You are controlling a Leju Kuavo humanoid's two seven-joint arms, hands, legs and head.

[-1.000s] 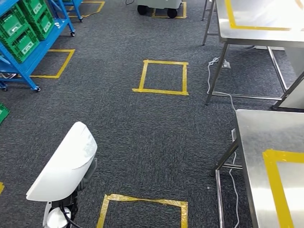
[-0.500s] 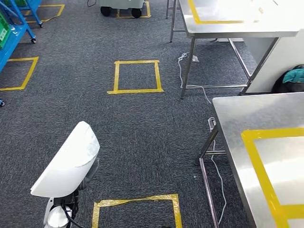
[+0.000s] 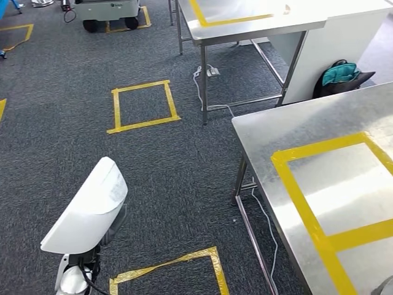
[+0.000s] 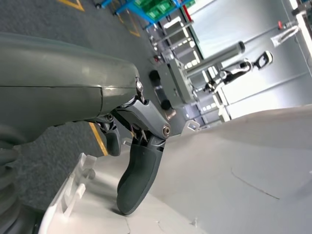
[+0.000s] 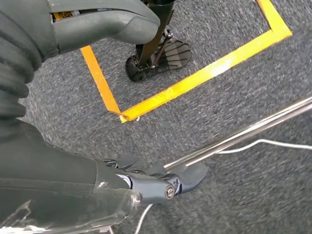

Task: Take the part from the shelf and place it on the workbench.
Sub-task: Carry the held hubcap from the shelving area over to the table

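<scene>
**Camera swung right; part carried at left hand, workbench now close**

Since the earlier frames the whole head view has shifted: the blue shelf has left the picture and the steel workbench (image 3: 260, 138) sits nearer, on the right. That is camera motion, not movement of the things. The white part (image 3: 86, 209) appears low on the left of the head view, over the carpet and apart from the tabletop. In the left wrist view the left hand (image 4: 136, 161) grips the part (image 4: 221, 165), its forefinger pressed on the white surface. The right hand (image 5: 110, 97) hangs over the carpet, fingers (image 5: 184, 176) apart and holding nothing. Yellow tape (image 3: 303, 200) marks a rectangle on the tabletop; a taped square (image 3: 141, 106) marks the floor beyond.
</scene>
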